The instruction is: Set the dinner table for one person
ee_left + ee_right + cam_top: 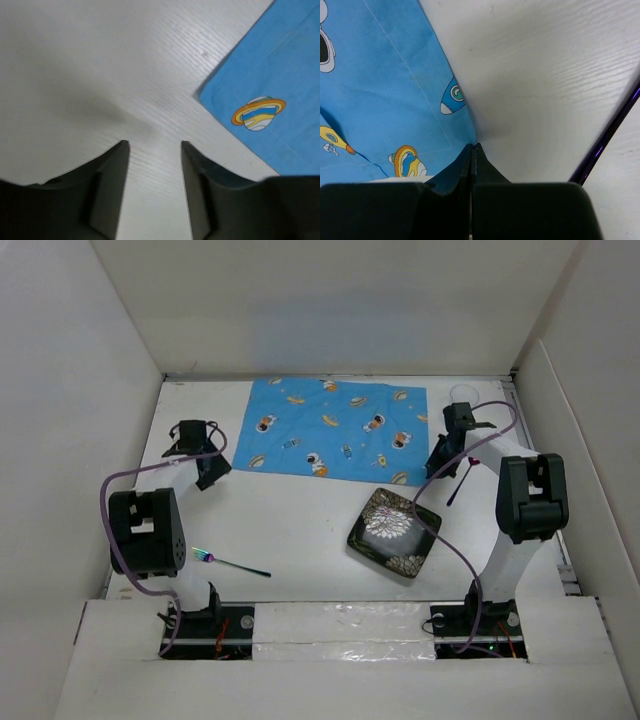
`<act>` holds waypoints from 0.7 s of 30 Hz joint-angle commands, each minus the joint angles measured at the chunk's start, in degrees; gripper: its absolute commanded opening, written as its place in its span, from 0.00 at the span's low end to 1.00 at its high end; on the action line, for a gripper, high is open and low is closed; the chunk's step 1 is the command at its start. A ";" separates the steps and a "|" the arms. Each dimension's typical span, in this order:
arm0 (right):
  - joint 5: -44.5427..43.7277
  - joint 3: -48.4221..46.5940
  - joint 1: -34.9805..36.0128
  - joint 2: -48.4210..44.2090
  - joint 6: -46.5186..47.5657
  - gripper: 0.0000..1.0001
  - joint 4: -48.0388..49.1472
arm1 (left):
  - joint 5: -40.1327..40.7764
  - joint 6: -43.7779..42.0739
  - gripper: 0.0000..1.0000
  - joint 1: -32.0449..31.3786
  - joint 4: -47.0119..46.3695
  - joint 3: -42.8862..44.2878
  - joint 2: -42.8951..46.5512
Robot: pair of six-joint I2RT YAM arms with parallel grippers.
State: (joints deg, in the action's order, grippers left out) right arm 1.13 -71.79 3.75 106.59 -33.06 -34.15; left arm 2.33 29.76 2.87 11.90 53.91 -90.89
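1. The white tabletop (300,510) fills the walled space and carries everything.
2. A blue printed cloth (335,430) lies flat at its 12 o'clock side.
3. A dark patterned plate (393,532) sits on bare surface at about 4 o'clock from the middle, just off the cloth's near right corner.
4. A fork (230,562) lies at 8 o'clock, well apart from the plate.
5. A clear cup (463,393) stands at 2 o'clock, beyond the cloth's far right corner.
6. A thin purple utensil (462,480) lies at 3 o'clock, right of the cloth.
7. The left gripper (212,475) hangs over bare tabletop at 9 o'clock, its jaws apart with a moderate gap and nothing between them. In its wrist view the cloth's corner shows at 2 o'clock from the tips.
8. The right gripper (437,462) is at the cloth's right edge, its jaws pressed together with no gap, pinching that edge. In its wrist view the purple utensil runs past at 4 o'clock.
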 commanded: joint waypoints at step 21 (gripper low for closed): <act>2.48 -3.36 0.03 -0.50 0.89 0.00 3.65 | 6.29 -3.30 0.00 -6.39 5.24 17.37 -20.20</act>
State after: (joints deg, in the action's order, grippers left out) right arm 2.85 -72.69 3.42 106.61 -32.34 -32.51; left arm 7.70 26.74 -3.64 14.17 72.12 -109.84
